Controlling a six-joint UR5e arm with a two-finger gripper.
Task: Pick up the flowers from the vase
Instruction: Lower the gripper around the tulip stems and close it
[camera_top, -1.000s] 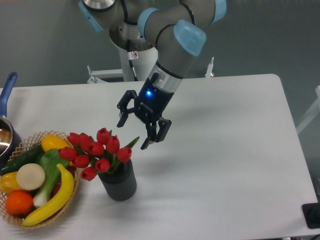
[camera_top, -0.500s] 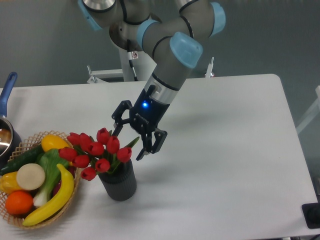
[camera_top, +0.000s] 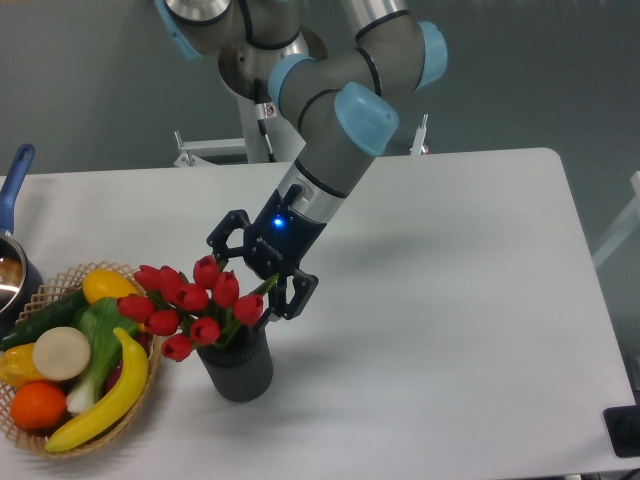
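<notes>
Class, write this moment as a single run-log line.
gripper: open, at flowers | flowers: in vase | grasp: not yet

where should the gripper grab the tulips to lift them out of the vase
Probably the bundled green stems just above the vase rim, below the red heads of the tulips. The heads fan out leftward and look crushable, while the stems gather into one narrow bunch. Come from the right and above, where the open gripper already sits, fingers straddling the stems.
</notes>
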